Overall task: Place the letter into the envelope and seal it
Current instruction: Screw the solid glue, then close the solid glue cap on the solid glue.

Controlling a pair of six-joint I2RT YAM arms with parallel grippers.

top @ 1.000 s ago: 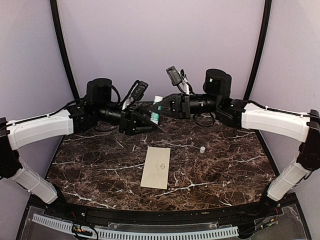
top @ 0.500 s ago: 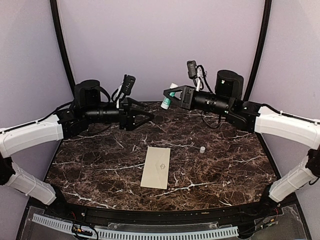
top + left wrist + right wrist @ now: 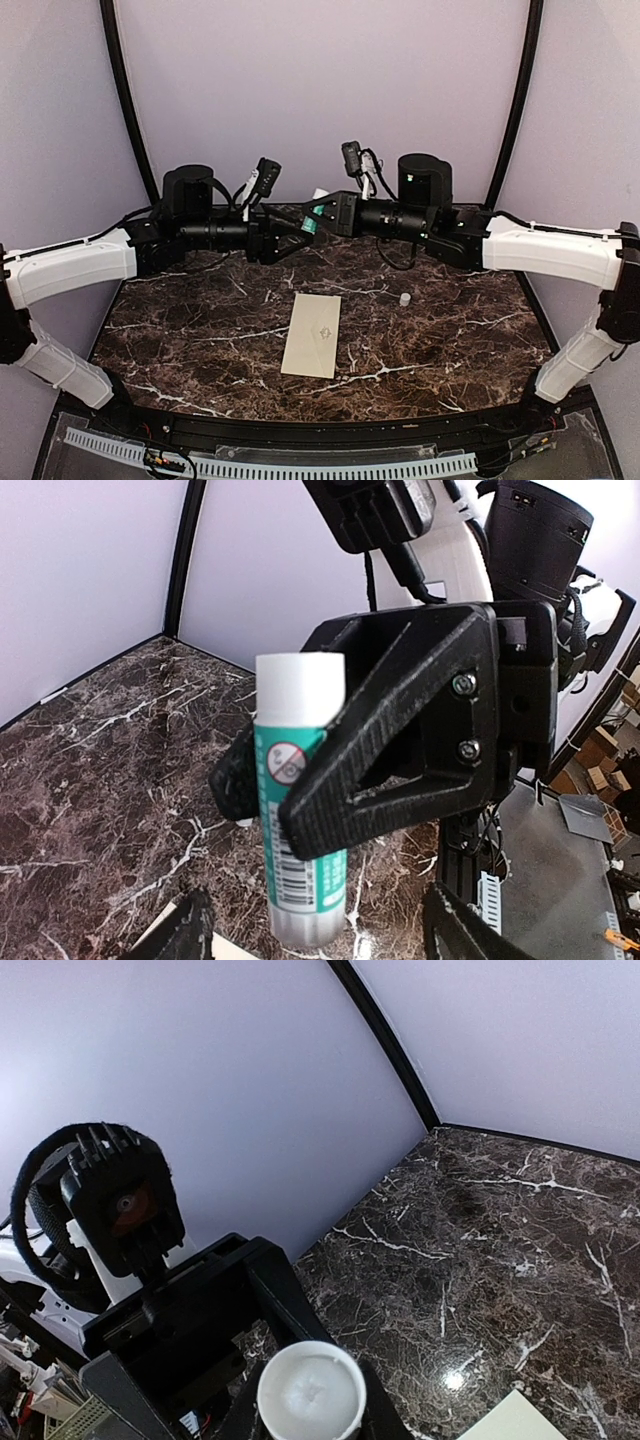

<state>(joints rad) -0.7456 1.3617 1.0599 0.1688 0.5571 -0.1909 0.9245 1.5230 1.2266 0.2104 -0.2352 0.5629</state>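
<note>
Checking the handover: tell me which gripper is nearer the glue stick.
Right. The right gripper is clamped on the glue stick; the left gripper faces it close by, open, not gripping.

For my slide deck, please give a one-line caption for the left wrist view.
The right arm's black fingers clamp a green-labelled white glue stick above the dark marble table.
</note>
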